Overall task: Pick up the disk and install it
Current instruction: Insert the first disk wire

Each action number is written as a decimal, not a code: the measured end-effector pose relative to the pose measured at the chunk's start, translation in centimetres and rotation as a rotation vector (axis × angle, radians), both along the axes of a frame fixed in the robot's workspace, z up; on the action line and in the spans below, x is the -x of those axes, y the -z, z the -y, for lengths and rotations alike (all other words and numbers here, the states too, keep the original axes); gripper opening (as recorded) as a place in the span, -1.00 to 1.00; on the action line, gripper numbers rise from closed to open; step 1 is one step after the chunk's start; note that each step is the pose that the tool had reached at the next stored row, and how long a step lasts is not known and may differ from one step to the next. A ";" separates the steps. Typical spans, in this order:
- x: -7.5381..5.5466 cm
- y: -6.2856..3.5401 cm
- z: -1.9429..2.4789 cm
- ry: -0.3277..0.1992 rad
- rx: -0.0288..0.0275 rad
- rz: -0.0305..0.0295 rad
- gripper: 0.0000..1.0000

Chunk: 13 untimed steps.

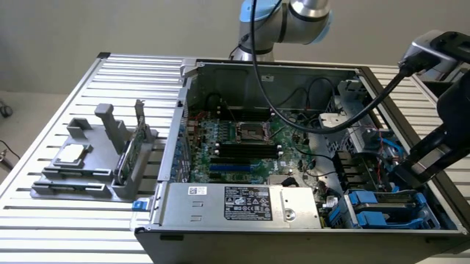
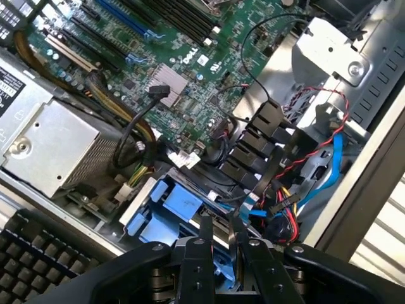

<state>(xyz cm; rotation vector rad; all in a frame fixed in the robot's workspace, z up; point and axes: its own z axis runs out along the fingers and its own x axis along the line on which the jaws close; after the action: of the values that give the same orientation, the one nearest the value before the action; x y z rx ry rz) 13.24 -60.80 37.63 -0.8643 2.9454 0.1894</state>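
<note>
watch the loose red, yellow and black wires (image 2: 286, 218) and the thin light-blue cable (image 2: 330, 166) just beside the drive bay. they could snag or get pinched if the rectangular silver-grey metal disk with bright blue plastic side rails (image 1: 382, 208) tilts. it lies low in the open black computer case (image 1: 294, 237), in the near corner on the exterior view's right, beneath the black pincer (image 2: 219, 223). you cannot tell whether the pincer grips it.
</note>
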 end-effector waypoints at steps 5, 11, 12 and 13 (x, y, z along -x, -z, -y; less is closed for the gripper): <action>0.0 0.06 0.00 0.090 0.0000 0.0000 -0.51; 0.0 0.13 0.00 0.199 0.0001 0.0000 -0.51; 0.0 0.14 0.00 0.217 0.0001 0.0000 -0.51; 0.0 0.15 0.00 0.236 0.0001 0.0000 -0.51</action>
<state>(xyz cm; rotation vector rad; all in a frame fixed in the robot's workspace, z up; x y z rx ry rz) 13.24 -60.80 37.48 -0.5096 3.0137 0.1752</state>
